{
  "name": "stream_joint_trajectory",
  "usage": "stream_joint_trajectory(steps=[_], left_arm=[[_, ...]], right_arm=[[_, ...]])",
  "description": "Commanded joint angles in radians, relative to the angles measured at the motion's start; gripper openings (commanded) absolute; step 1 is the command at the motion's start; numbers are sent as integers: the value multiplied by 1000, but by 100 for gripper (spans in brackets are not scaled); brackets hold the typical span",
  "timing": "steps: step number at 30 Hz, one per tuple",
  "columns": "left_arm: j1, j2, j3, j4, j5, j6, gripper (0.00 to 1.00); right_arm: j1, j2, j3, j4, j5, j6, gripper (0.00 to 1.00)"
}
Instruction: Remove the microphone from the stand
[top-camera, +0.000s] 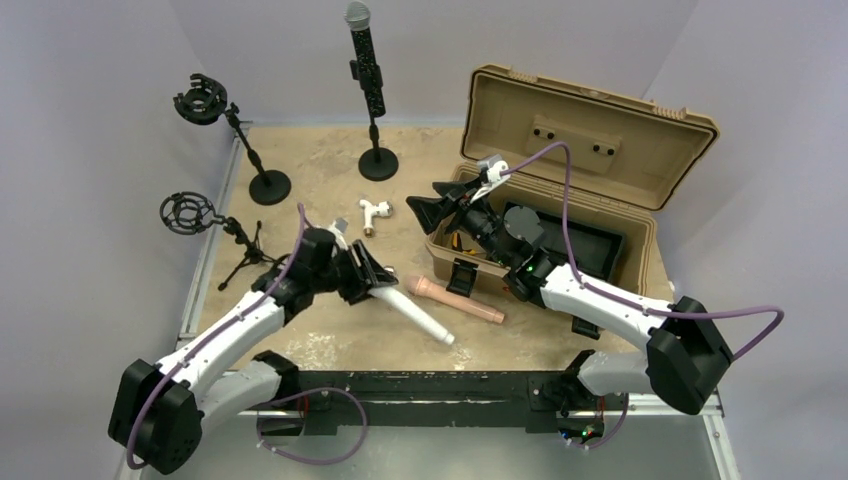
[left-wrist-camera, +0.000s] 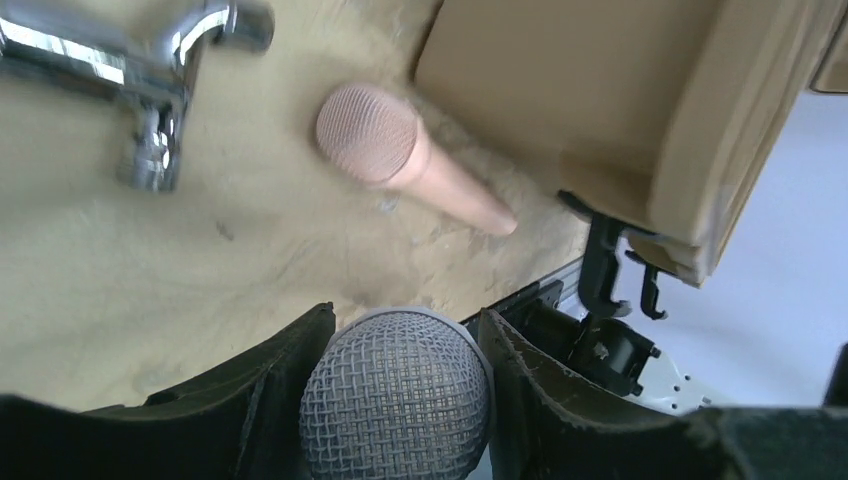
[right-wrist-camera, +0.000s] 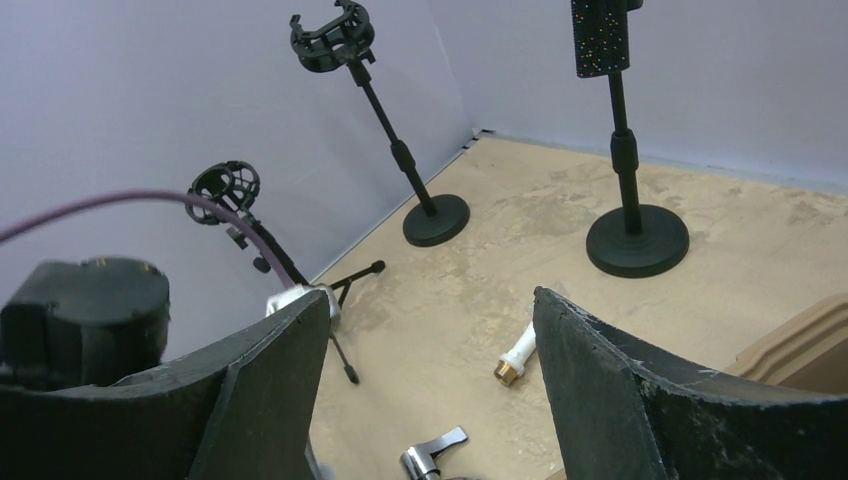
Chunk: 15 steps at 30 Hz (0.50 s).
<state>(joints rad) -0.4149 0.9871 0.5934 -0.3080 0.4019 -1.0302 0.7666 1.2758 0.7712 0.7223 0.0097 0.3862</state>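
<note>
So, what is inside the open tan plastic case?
A black rectangular tray lies in the open tan plastic case, and something orange shows at its left end in the top view. The right arm above covers the rest there.

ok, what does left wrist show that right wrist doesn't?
Only left wrist: a grey microphone clamped in the left gripper, and a pink microphone lying on the table.
Only right wrist: the open, empty right gripper, a tall empty stand, a small tripod stand, the black microphone on its round-base stand, and a white fitting.
Both: the sandy table, the tan case and, it seems, the same chrome tap part.
</note>
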Motion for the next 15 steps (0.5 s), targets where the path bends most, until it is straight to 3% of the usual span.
stream_joint_trajectory(steps=[1, 5, 10, 15], left_arm=[[-141, -17, -133, 126, -174, -285, 0], [-250, 49, -295, 452, -285, -518, 0], [-298, 201, -316, 671, -350, -644, 0], [-339, 374, -314, 771, -349, -795, 0]], right_arm=[[-3, -16, -6, 44, 11, 7, 73], [-3, -10, -6, 48, 3, 10, 72], [-3, -13, -7, 47, 7, 9, 72], [-3, -18, -9, 45, 20, 4, 72]])
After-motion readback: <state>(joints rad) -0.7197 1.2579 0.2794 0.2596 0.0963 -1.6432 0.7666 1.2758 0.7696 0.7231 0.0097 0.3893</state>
